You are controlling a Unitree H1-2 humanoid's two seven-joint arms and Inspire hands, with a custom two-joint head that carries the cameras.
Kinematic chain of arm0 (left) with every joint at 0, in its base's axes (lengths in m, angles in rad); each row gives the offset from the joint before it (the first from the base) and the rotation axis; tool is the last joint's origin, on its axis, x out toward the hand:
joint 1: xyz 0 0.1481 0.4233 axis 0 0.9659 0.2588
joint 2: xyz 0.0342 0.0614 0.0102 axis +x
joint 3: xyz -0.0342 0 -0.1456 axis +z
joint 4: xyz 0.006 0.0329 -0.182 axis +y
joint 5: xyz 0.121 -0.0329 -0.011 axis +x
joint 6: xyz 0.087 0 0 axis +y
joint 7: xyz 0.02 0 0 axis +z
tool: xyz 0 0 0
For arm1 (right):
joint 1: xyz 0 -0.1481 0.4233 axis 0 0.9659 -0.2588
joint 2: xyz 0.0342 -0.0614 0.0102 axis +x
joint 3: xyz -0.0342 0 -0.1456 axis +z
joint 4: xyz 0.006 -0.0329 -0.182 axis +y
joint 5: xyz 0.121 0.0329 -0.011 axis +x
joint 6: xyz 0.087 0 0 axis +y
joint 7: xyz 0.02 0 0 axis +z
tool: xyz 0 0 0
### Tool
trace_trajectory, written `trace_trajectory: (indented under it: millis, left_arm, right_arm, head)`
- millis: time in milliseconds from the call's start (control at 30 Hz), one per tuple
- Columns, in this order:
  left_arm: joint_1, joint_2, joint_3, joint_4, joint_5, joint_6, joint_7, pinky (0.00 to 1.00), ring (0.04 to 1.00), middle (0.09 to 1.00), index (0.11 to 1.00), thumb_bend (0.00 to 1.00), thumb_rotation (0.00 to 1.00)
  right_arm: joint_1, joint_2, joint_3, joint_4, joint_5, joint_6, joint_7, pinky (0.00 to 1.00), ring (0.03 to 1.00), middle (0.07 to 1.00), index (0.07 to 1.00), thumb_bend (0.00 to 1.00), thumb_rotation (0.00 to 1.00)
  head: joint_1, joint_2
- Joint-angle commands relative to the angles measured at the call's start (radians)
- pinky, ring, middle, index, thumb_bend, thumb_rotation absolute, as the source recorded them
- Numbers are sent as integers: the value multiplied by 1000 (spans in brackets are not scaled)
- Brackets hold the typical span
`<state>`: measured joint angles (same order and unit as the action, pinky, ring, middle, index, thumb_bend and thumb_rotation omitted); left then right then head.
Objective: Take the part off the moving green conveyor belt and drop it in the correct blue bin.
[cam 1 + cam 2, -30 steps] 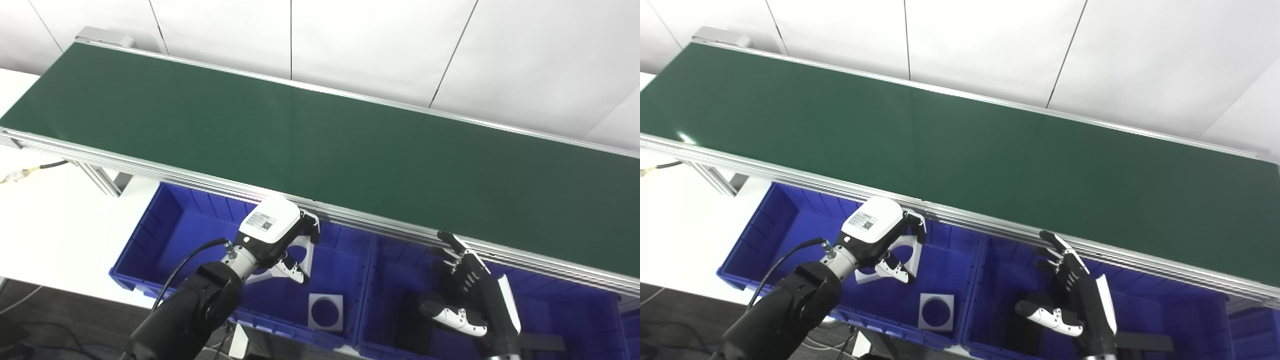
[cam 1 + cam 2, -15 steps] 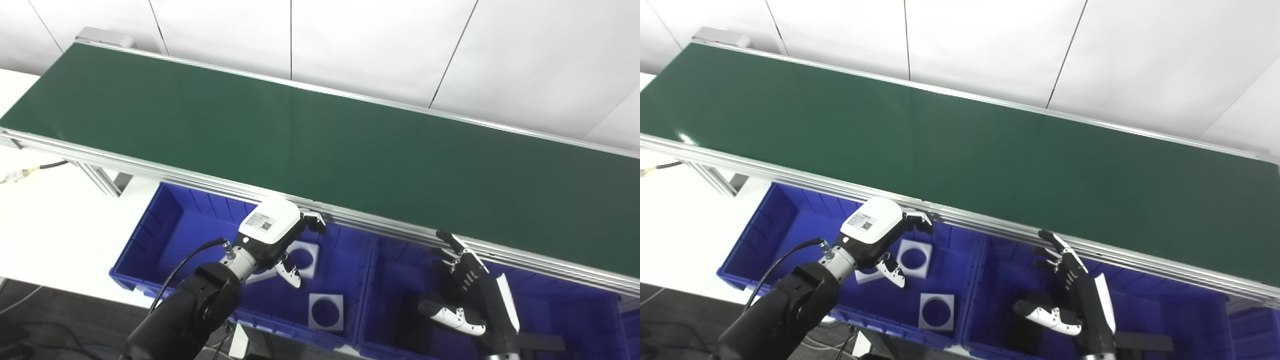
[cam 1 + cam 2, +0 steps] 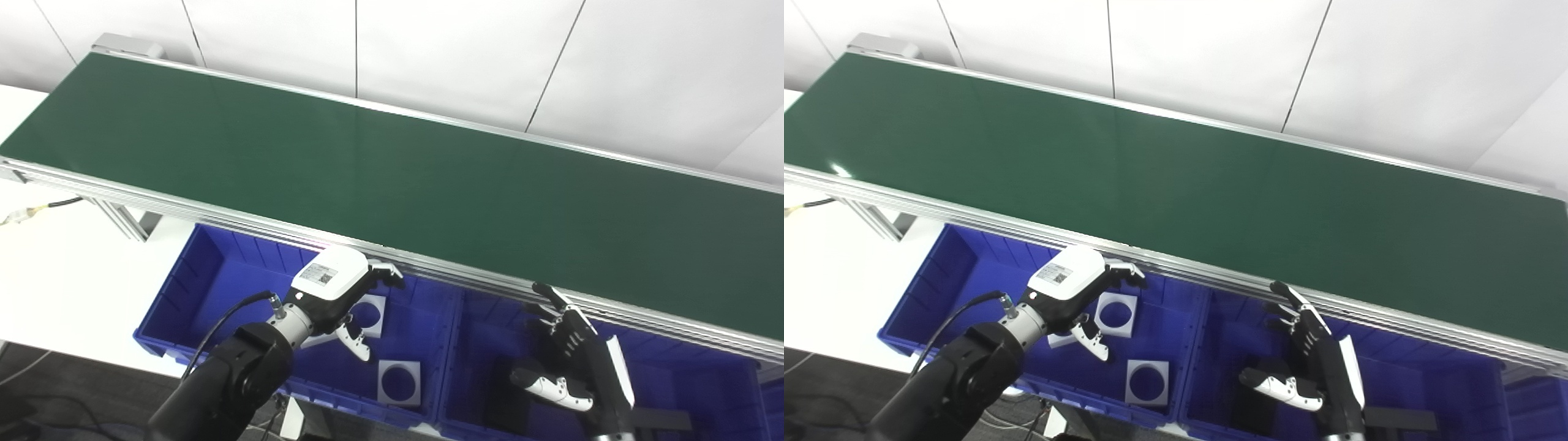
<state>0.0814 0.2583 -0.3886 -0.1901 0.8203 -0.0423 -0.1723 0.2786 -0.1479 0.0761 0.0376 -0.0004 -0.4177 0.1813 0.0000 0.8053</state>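
Over left blue bin point(image 3: 184, 288): left hand point(image 3: 343, 294) fingers now spread, white part point(image 3: 367, 309) released, lying inside. Right hand point(image 3: 566, 361) open, idle. Belt point(image 3: 392, 165) bare; drop done.

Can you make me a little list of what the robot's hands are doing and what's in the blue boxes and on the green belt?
left hand: open, holding nothing, over the left blue bin
right hand: open, holding nothing, over the right blue bin
green conveyor belt: nothing on it
white square parts with round holes: one just beyond the left hand, one nearer the front wall, another mostly hidden under the hand
right blue bin contents: no white parts visible; the hand hides part of it
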Motion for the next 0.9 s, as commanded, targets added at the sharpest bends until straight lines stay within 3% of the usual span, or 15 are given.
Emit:
trace_trajectory:
  millis: [0,33,200,333,467,733,867]
  left_arm:
    - [9,-9,14,-54,-86,-43,13,472,609,709,721,1000,172]
    - [19,-14,16,-73,-135,-46,1,505,629,725,738,1000,200]
    - [52,-41,6,-112,-479,-98,-77,597,710,788,784,1000,123]
    - [60,-58,-3,-71,-625,-152,-110,697,790,841,814,1000,103]
    - [53,-65,1,5,-682,-212,-124,807,881,918,861,1000,145]
    - [41,-65,27,160,-713,-327,-125,822,892,922,846,1000,178]
    - [44,-85,58,240,-680,-379,-80,802,867,894,830,1000,154]
  right_arm:
    - [3,3,3,-26,19,-52,4,695,788,898,833,1000,386]
    - [4,4,4,-25,20,-52,5,698,780,892,831,1000,378]
    - [5,5,8,-16,-16,-52,-14,684,767,887,832,1000,397]
    - [3,10,19,-1,-34,-52,-31,674,766,893,830,1000,399]
    - [3,19,40,9,-51,-52,-56,679,783,904,828,1000,383]
    - [-1,20,99,21,-86,-52,-121,658,820,930,845,1000,402]
    - [-6,16,139,35,-124,-52,-164,668,824,933,850,1000,428]
  head:
    - [-11,-4]
    - [-14,-9]
    - [-10,-39]
    - [-38,-66]
    - [-74,-89]
    - [-187,-105]
    - [-267,-126]
